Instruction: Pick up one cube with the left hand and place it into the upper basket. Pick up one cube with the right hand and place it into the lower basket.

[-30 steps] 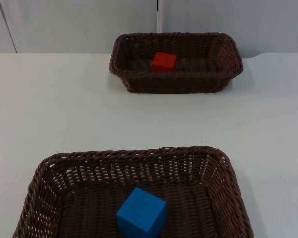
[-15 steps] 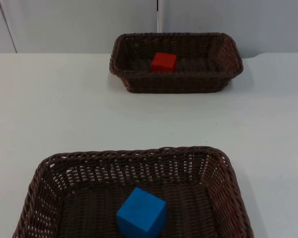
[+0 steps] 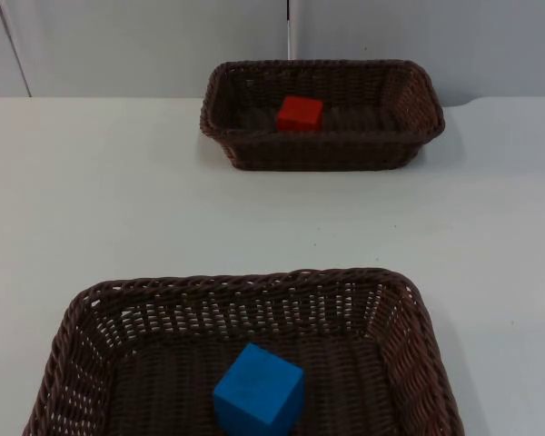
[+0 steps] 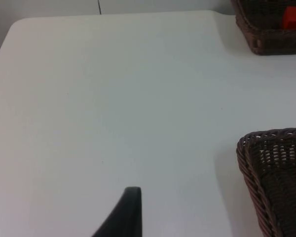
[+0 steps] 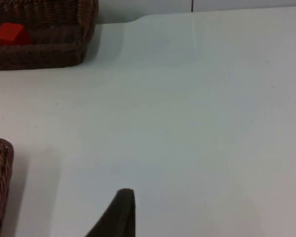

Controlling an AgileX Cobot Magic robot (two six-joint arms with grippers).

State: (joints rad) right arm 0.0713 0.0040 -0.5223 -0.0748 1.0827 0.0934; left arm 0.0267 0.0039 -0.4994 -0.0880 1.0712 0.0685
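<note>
A red cube [image 3: 300, 113] lies inside the upper brown wicker basket [image 3: 322, 156] at the back of the table. A blue cube [image 3: 259, 389] rests tilted on the floor of the lower wicker basket [image 3: 245, 280] at the front. My left gripper [image 4: 128, 212] waits above bare table to the left of the lower basket [image 4: 266, 163], with the upper basket [image 4: 271, 42] and red cube [image 4: 295, 17] far ahead. My right gripper [image 5: 119, 212] waits over bare table to the right of the lower basket [image 5: 0, 177], well away from the upper basket [image 5: 39, 54] and red cube [image 5: 11, 34].
The white table [image 3: 118, 200] stretches between the two baskets and out to both sides. The grey partition wall [image 3: 145, 45] stands right behind the upper basket.
</note>
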